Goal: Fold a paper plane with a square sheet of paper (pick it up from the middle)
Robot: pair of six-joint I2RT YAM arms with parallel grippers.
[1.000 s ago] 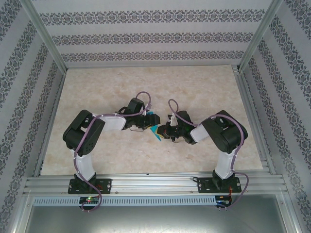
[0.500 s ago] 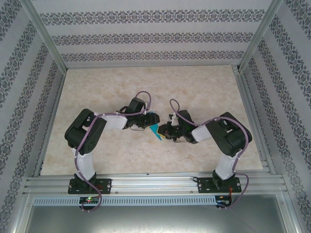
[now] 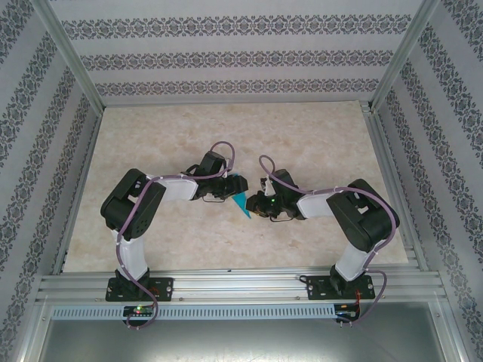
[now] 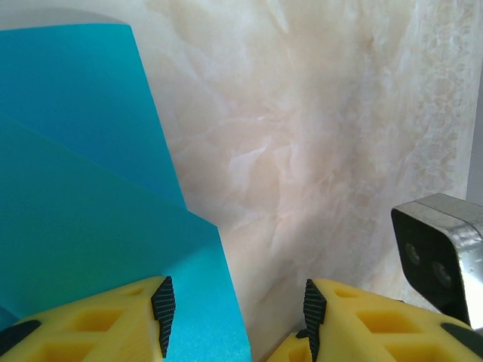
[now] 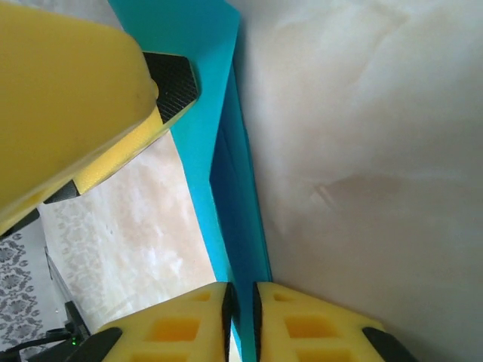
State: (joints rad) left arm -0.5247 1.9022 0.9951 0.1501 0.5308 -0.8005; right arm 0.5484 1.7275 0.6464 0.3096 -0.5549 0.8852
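On the left, the left gripper [image 3: 229, 188] reaches toward the middle of the table [image 3: 302, 136]. Its wrist view shows its fingers [image 4: 162, 305] apart, with bare marble between them and one finger over the sheet [image 4: 83, 188] near its edge, not squeezing it. The sheet sits between the two arms near the table's middle; I cannot tell whether it is clear of the surface. To the right, the right gripper [image 5: 241, 317] has its fingers nearly together, on either side of the sheet's thin edge but not closed on it. Judging by the layers, the folding looks partway done. The left wrist view shows one flap overlapping another along a slanted crease, and the right wrist view shows a narrow, doubled wedge. There is no finished dart with wings, so more creasing seems left. The overhead view gives the layout, the arms meeting nose to nose, but the teal there is too small to read folds or grip. The wrist views supply both.
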